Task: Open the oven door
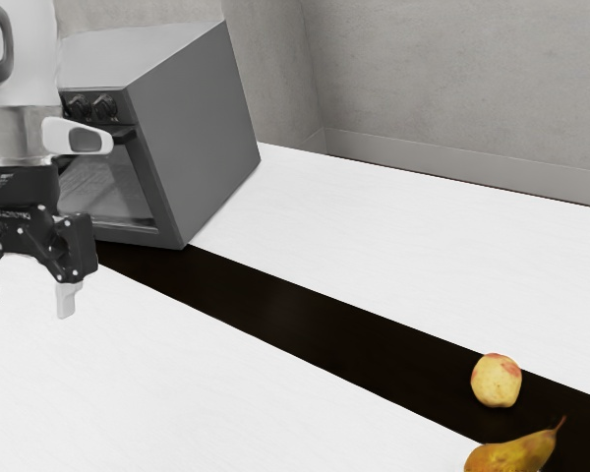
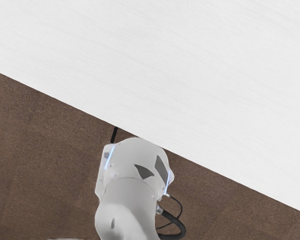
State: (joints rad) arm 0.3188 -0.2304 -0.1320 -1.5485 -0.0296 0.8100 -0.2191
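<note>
Hanging at the left of the exterior view, the gripper (image 1: 29,293) points downward with its jaws spread, one dark fingertip and one pale fingertip standing well apart. On the black hand body above them are small pale marks that look like lettering, too small to read. The arm (image 1: 18,136) rises from there to the upper left corner, and hides part of the front of the grey oven (image 1: 199,128). The oven door (image 1: 110,187), the task's thing, sits to the upper right of the jaws in that view, apart from them; it stands upright in the oven's front, a dark handle (image 1: 125,135) across its top and two dark knobs (image 1: 103,107) above. Below the jaws spreads the white tabletop (image 1: 157,374). A dark band (image 1: 275,313) runs from the oven's foot towards the lower right, where a yellow and red apple (image 1: 497,381) rests on it; a brownish-yellow pear (image 1: 512,454) lies near the apple at the bottom edge, both well apart from the oven. A grey wall (image 1: 452,79) fills the upper right. In the wrist view, brown floor (image 2: 45,165) borders the tabletop, with the white robot base (image 2: 130,195) at lower centre and a black cable (image 2: 178,226) beside it.
</note>
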